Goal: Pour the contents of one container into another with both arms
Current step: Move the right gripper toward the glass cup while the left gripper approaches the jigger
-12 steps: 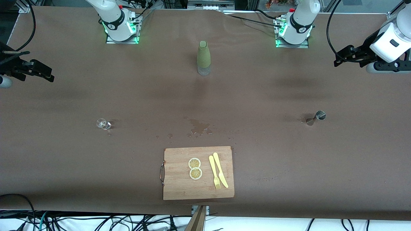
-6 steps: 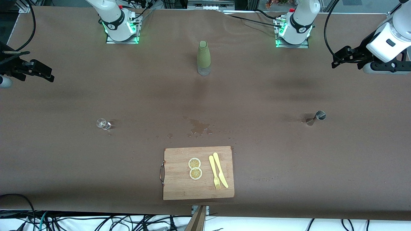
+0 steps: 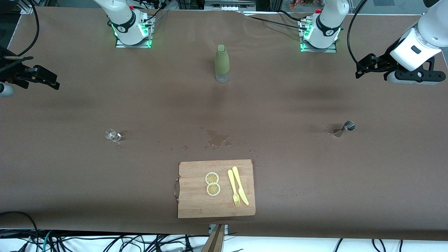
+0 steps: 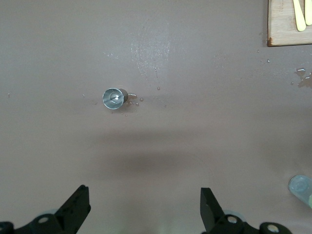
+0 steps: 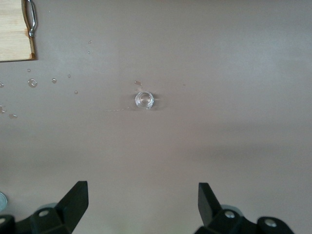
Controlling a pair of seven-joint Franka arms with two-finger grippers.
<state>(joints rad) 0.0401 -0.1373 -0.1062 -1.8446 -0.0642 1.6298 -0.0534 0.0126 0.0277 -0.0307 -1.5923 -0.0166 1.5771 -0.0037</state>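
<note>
- Grippers both spread wide and empty: left gripper [image 4: 144,214] hangs over the tabletop's edge at the left arm's end, right gripper [image 5: 141,209] over the edge at the right arm's end, apparently staged to reach in.
- Jigger [image 3: 344,128], steel, upright, stands below the left gripper.
- Glass [image 3: 112,135], small and clear, stands toward the right arm's end.
- Bottle [image 3: 222,63], green-sleeved, stands near the bases' edge.

No text, label, brand or number can be read anywhere. Small dark marks sit on the white casings of the two arm bases [image 3: 131,26] at the top of the frame, but they are too small to make out. The green bottle [image 3: 222,63] bears no legible print.
</note>
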